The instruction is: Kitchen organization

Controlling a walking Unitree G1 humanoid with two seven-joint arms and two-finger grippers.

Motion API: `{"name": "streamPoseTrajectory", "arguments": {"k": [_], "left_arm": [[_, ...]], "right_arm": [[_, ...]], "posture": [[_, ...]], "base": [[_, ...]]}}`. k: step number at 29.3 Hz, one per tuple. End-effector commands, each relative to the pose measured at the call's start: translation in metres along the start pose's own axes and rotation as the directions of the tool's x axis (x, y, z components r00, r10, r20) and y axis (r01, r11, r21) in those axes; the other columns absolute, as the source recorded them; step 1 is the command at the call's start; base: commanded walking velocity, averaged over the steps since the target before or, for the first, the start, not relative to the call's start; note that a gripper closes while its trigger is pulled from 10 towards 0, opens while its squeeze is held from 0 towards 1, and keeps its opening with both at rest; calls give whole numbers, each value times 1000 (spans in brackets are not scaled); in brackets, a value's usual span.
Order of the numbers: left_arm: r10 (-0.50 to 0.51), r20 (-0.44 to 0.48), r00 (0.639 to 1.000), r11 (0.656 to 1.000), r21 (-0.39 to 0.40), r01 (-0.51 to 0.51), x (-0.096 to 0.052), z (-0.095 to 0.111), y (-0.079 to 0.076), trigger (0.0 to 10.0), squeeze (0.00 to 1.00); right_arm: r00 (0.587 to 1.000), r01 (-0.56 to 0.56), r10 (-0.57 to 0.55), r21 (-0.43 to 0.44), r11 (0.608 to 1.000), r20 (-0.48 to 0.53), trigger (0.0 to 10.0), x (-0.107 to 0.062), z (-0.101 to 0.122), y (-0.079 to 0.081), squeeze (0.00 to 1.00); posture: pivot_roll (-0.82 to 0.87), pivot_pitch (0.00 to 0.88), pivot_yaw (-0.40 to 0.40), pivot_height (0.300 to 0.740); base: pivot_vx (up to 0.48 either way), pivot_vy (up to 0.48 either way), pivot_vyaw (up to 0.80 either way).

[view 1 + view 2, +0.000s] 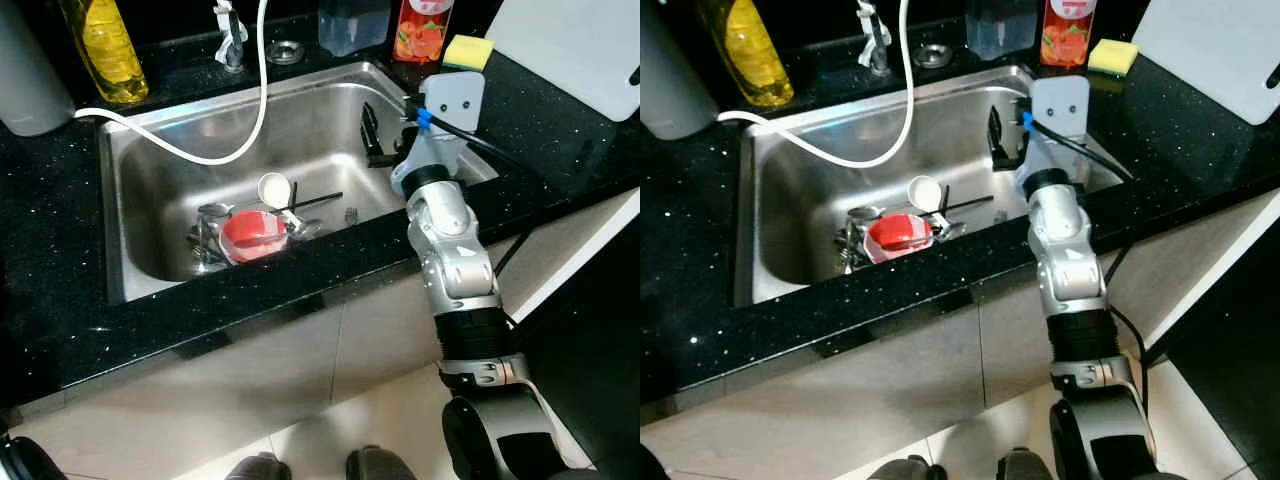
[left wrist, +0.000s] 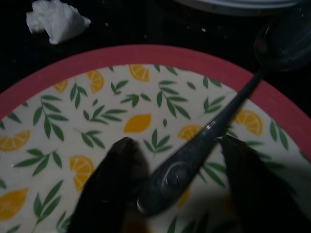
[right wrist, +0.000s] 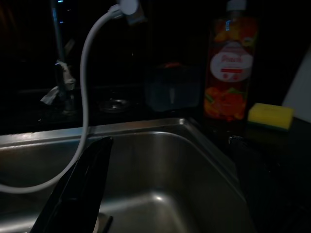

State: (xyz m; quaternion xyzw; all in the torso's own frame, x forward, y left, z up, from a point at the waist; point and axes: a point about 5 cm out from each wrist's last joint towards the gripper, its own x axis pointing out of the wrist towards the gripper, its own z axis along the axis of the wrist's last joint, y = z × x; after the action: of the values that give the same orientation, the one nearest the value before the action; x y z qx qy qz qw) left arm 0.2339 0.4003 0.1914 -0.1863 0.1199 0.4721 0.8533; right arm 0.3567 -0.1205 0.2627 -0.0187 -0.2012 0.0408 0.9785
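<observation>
The right gripper (image 1: pixel 372 138) hung over the right half of the steel sink (image 1: pixel 150 215), its jaws released and grasping nothing; in the right wrist view one black finger (image 3: pixel 80 187) showed in the foreground with the basin wall beyond it. The dishes to be sorted lay well to the robot's left of those jaws and lower, at the near edge of the basin floor: a red bowl (image 1: pixel 251 235), a small white cup (image 1: pixel 273 188) just behind it, and a jumble of metal utensils (image 1: pixel 205 235) beside them. A dark utensil handle (image 1: pixel 318 201) ran from the pile toward the gripper, its long axis roughly across the sink, so the right arm was judged the nearer one for a reach down and leftward. A white hose (image 1: pixel 255 110) looped across the basin above the pile and could snag that reach. The left gripper (image 2: pixel 179 187) was elsewhere, over a lemon-patterned plate (image 2: pixel 73 121) with a red rim; its jaws stood apart on either side of the handle of a dark spoon (image 2: pixel 194 155) lying diagonally on the plate, not yet closed on it. On the black surface (image 1: pixel 60 300) behind the sink stood a yellow bottle (image 1: pixel 105 45), an orange soap bottle (image 1: pixel 424 28) and a yellow sponge (image 1: pixel 467 50)
</observation>
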Motion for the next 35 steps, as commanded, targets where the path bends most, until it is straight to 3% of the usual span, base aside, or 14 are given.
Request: {"name": "streamPoseTrajectory", "arguments": {"k": [1,13,19,21,22,23,24,25,26,27,28,29,35], "left_arm": [[-13,-179,984,1000,25,18,6,-33,4,0,0],[-13,-191,982,1000,-13,11,5,-36,8,0,0],[-145,-29,989,989,-43,143,-2,-17,-9,0,0],[-254,93,963,967,-14,256,-11,0,-25,0,0],[-254,93,963,967,-14,256,-11,0,-25,0,0],[-312,161,937,950,16,313,-17,9,-35,0,0],[-366,225,903,930,71,360,-26,17,-46,10000,0],[-400,261,879,917,107,385,-32,21,-53,10000,0],[-400,261,879,917,107,385,-32,21,-53,10000,0],[-438,294,850,899,157,409,-39,25,-62,10000,0],[-473,315,823,880,202,429,-47,26,-71,10000,329],[-509,335,793,860,233,454,-56,27,-82,10000,1000],[-472,364,803,881,226,415,-54,30,-85,10000,1000]], "right_arm": [[1000,2,-2,6,1000,-1,10000,-2,-1,1,0],[1000,-23,23,28,999,-7,10000,-2,-3,10,0],[999,-28,28,30,999,-16,10000,-6,-7,11,0],[999,-31,31,29,999,-16,10000,-6,-8,12,0],[999,-31,31,29,999,-16,10000,-6,-8,12,0],[999,-33,33,28,999,-16,10000,-5,-8,11,0],[999,-35,36,30,999,-15,10000,-4,-8,12,0],[999,-37,38,31,999,-14,10000,-3,-8,12,0],[999,-37,38,31,999,-14,10000,-3,-8,12,0],[999,-41,41,32,999,-11,10000,-2,-8,13,0],[999,-43,43,33,999,-10,10000,-2,-8,13,0],[999,-45,45,35,998,-8,10000,-1,-8,14,0],[999,-46,47,36,998,-2,10000,-1,-7,14,0]], "posture": [[77,96,50,740],[93,83,39,740],[92,47,31,740],[93,32,24,740],[93,32,24,740],[94,26,22,740],[96,16,22,740],[97,11,21,740],[97,11,21,740],[99,0,15,740],[97,0,14,740],[97,0,13,740],[86,0,7,740]], "base": [[0,0,0],[0,0,0],[0,0,0],[0,0,0],[0,0,0],[0,0,0],[0,0,0],[0,0,0],[0,0,0],[0,0,0],[0,0,0],[0,0,0],[0,0,0]]}}
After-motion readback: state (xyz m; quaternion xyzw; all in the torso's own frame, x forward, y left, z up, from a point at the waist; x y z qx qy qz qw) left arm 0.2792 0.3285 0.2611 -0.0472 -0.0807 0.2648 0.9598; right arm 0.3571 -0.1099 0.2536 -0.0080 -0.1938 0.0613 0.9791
